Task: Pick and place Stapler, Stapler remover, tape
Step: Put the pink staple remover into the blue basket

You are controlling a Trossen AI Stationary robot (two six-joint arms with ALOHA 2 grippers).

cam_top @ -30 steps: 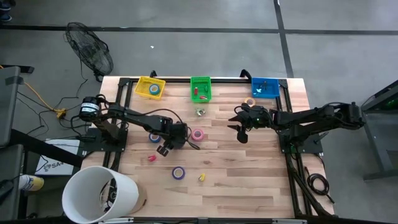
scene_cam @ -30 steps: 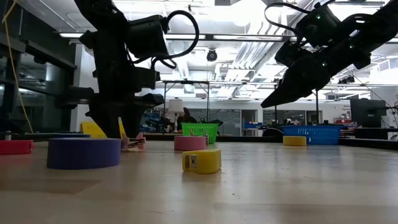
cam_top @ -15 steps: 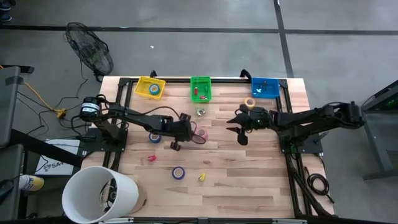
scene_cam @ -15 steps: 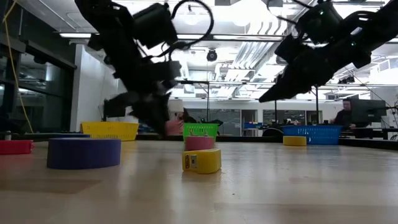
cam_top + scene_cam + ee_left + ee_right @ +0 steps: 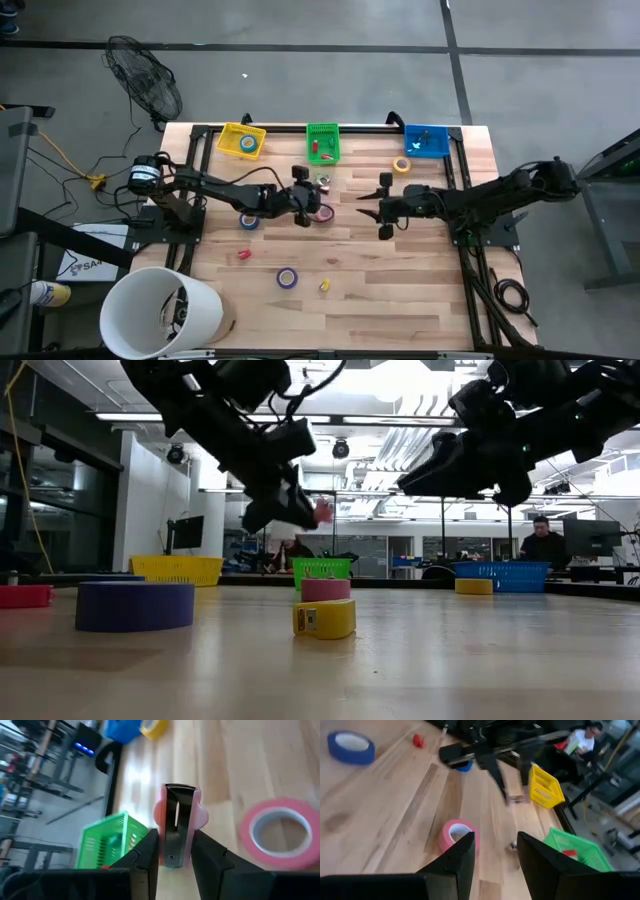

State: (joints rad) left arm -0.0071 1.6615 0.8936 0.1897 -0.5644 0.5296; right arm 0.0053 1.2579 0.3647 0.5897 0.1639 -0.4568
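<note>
We pinch the pink staple remover (image 5: 176, 822) in our left gripper (image 5: 175, 851), lifted toward the green basket (image 5: 322, 142); our right gripper (image 5: 378, 214) waits nearby, fingers spread.

Evenly lit from above, bright without harsh glare on the table (image 5: 400, 290). Soft, short shadows only under the arms. In the low view, strong backlight from ceiling lamps (image 5: 400, 380), turning both arms into near silhouettes; pale sheen across the near tabletop. Motion blur on the left gripper (image 5: 285, 510). Left wrist view soft behind the held remover, pink tape (image 5: 280, 832) and green basket (image 5: 107, 842) out of focus. Right wrist view blurred too, far room hazy.
</note>
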